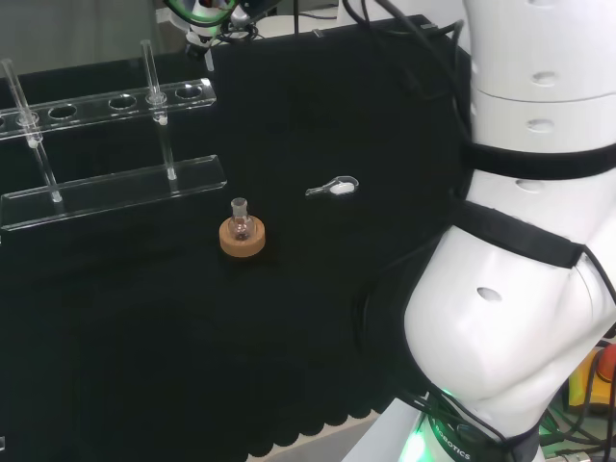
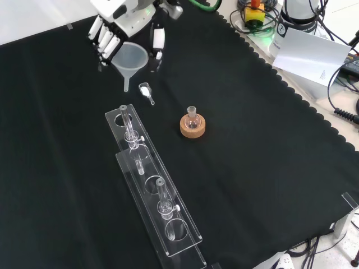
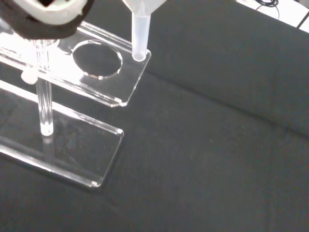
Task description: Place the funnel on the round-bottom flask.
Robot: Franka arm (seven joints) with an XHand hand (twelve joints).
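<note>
One translucent white plastic funnel [image 2: 131, 58] is what we see gripped in the black and white hand [image 2: 115, 28] at the top of the front view, fingers on one side of its cone and the thumb on the other, its stem pointing down above the black-clothed table [image 2: 269, 168]. The small round-bottom glass flask [image 2: 192, 119] sits upright in a cork ring stand [image 2: 192, 128], well apart from the funnel. Between them lies a small clear scoop [image 2: 146, 91], and a clear acrylic tube rack [image 2: 154, 190] stands nearby.
</note>
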